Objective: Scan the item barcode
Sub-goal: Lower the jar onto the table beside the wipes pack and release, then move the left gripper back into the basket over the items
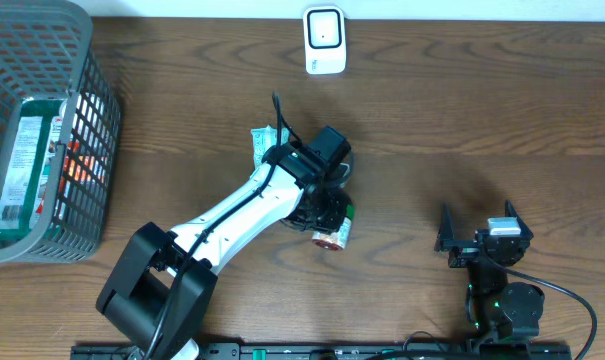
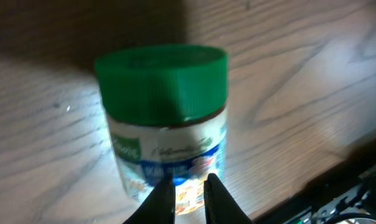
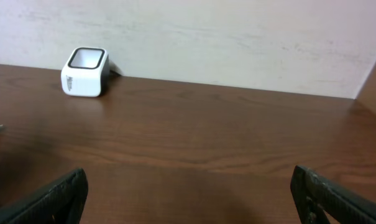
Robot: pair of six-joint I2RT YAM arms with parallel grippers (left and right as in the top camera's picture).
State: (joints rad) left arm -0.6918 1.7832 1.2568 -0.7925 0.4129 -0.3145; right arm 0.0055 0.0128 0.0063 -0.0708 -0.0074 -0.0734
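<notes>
The item is a jar with a green lid (image 2: 161, 78) and a blue and white label. It lies on its side on the wooden table, and no barcode shows on the side facing me. In the overhead view the jar (image 1: 334, 232) lies just under the left arm's wrist. My left gripper (image 2: 189, 180) hovers over the label with its fingers nearly together and nothing between them. The white scanner (image 1: 324, 40) stands at the table's far edge, and the right wrist view has the scanner (image 3: 84, 71) at far left. My right gripper (image 1: 479, 232) rests wide open and empty near the front right.
A grey wire basket (image 1: 87, 120) holding packaged goods stands at the far left. A small green packet (image 1: 264, 140) lies behind the left arm. A pale wall (image 3: 237, 37) runs along the table's far edge.
</notes>
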